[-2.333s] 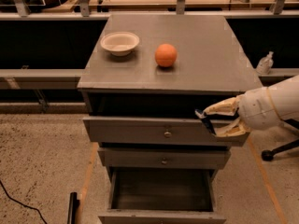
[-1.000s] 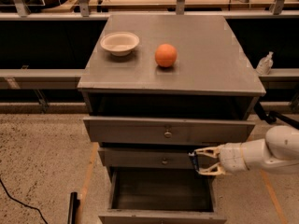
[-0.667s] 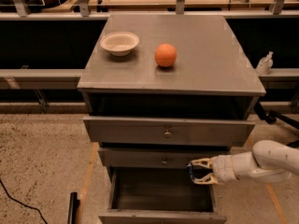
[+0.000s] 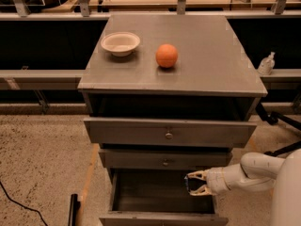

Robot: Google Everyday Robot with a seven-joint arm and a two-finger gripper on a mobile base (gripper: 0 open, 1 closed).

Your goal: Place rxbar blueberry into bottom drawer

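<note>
The bottom drawer (image 4: 160, 217) of the grey cabinet is pulled open, and its deep grey box shows nothing inside. My gripper (image 4: 194, 183) reaches in from the right, just over the drawer's right side below the middle drawer. It is shut on the rxbar blueberry (image 4: 190, 184), a small dark flat wrapper held between the fingers above the drawer's inside. My white arm (image 4: 249, 173) stretches off to the lower right.
A white bowl (image 4: 120, 43) and an orange ball (image 4: 167, 55) sit on the cabinet top (image 4: 211, 55). The top drawer (image 4: 141, 132) sticks out a little; the middle drawer (image 4: 136, 159) is nearly closed. A spray bottle (image 4: 266, 64) stands at the right, and a black object (image 4: 73, 210) on the floor at the left.
My gripper has come down with the bar from beside the top drawer to the bottom drawer's right side and moved a little left, into the drawer opening.
</note>
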